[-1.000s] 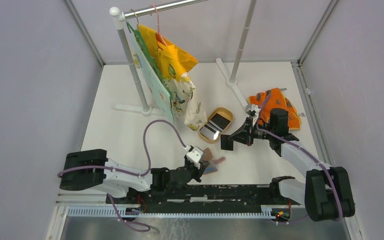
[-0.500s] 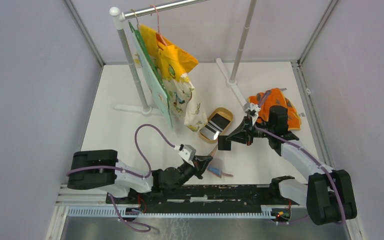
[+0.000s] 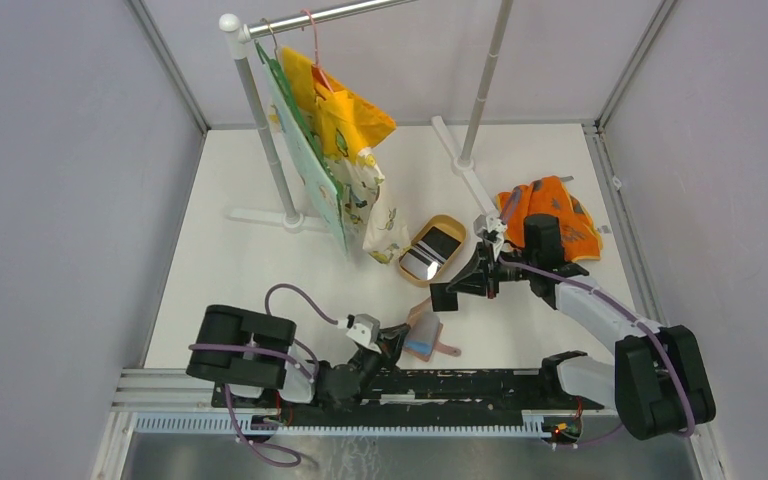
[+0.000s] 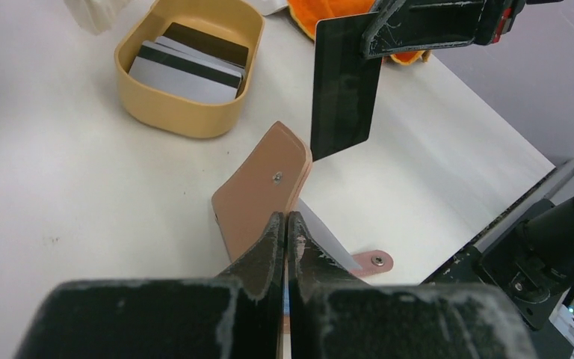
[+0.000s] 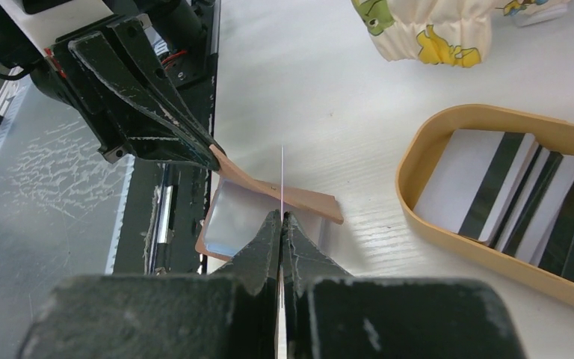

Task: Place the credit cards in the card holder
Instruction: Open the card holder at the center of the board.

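Observation:
The card holder (image 4: 258,193) lies unfolded near the table's front edge, and my left gripper (image 4: 285,218) is shut on its brown flap, holding that flap raised. The grey-blue inner pocket (image 5: 235,218) faces up, and the strap tab (image 4: 374,260) lies flat. My right gripper (image 5: 281,215) is shut on a dark credit card (image 4: 346,86) held on edge just above the holder (image 3: 425,338). More credit cards (image 4: 187,66), white and dark with stripe bands, sit in the tan dish (image 3: 447,223).
A clothes rack (image 3: 260,110) with hung garments (image 3: 345,130) stands at the back left. An orange cloth (image 3: 560,205) lies at the right, behind my right arm. The black rail (image 3: 460,385) with the arm bases runs along the near edge.
My left arm's base has slid right along the rail, the gripper keeping hold of the flap, and the holder now lies more open. My right gripper has carried the dark card left and nearer, over the holder.

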Robot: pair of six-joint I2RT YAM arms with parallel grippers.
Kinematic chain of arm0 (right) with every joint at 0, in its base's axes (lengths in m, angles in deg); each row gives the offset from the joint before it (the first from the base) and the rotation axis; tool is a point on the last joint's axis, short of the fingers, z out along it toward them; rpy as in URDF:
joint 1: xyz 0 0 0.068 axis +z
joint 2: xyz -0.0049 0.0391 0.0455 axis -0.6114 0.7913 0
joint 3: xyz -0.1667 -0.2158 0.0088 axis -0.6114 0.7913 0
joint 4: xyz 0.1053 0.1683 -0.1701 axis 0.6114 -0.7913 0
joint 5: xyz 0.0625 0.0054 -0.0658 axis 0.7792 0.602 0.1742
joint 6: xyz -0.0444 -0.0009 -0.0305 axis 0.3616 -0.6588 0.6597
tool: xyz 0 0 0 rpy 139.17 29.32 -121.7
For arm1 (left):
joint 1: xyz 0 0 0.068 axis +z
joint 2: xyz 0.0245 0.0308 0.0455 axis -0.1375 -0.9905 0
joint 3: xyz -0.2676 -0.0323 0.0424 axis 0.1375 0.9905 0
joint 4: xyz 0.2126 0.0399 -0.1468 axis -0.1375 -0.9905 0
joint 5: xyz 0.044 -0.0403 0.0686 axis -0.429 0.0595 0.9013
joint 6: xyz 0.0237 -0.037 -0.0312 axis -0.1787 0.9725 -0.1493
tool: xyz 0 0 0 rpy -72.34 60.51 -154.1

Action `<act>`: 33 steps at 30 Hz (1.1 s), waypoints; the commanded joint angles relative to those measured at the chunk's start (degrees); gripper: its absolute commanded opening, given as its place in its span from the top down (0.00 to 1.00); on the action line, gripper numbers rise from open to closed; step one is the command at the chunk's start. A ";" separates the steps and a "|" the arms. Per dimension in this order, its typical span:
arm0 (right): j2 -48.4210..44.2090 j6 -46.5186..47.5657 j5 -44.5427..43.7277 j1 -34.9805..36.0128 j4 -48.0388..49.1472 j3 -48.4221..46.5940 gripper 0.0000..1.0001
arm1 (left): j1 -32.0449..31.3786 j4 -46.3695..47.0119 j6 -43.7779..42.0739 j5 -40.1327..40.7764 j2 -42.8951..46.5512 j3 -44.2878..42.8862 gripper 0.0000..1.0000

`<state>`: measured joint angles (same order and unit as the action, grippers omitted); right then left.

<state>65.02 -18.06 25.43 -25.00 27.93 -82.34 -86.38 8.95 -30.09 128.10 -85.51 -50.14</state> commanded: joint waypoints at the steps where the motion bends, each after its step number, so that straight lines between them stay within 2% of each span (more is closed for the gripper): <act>1: 0.68 3.70 0.37 2.16 -0.17 -0.69 1.00 | -5.18 6.98 -0.64 16.92 -4.68 -2.78 0.98; 6: 0.74 6.85 1.00 3.96 -0.17 -0.08 1.00 | -6.45 15.40 4.03 21.71 -9.68 -1.26 0.98; 14: -0.02 18.31 1.97 6.91 -3.42 0.85 1.00 | -6.67 15.49 15.95 23.07 -10.14 1.43 0.98; 19: -2.21 23.81 -1.74 8.63 -3.66 1.87 1.00 | -6.79 15.38 23.56 22.08 -9.48 3.54 0.98; 28: -4.71 27.61 -2.89 10.73 -2.70 3.09 1.00 | -7.07 15.28 37.36 22.78 -11.66 6.51 0.98; 33: -4.75 27.79 -2.67 11.15 -2.89 3.05 1.00 | -7.14 15.26 39.82 22.77 -13.00 6.53 0.98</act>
<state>61.40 7.69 21.91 -14.42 24.09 -79.06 -92.87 13.39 2.98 147.59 -97.07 -44.00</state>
